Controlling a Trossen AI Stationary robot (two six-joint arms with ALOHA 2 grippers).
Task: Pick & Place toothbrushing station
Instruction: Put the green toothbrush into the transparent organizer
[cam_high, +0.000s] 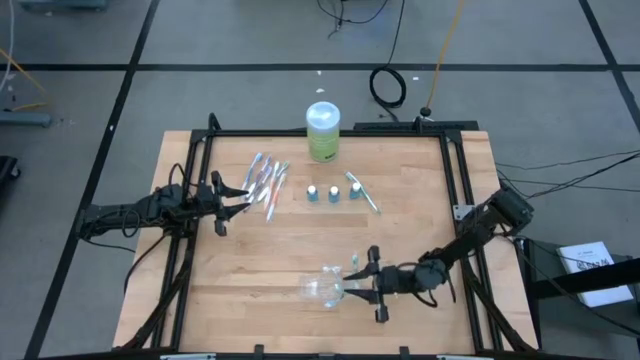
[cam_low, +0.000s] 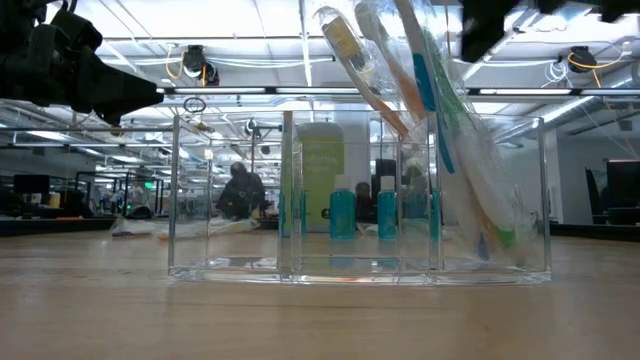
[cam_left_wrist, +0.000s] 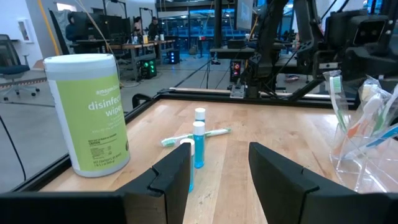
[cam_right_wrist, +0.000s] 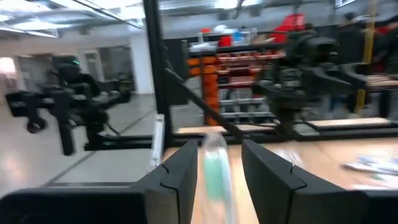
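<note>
The clear holder with toothbrushes stands near the table's front edge, just beside the right gripper. A green-and-white toothbrush stands between that gripper's parted fingers; whether they touch it I cannot tell.

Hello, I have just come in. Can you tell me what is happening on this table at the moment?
Two robot arms are filling a clear organizer with toothbrushes. The right gripper is at the organizer near the table's front edge, with a green toothbrush between its fingers. The left gripper is open beside a pile of toothbrushes. Three small blue tubes, one loose toothbrush and a wipes canister are farther back.
</note>
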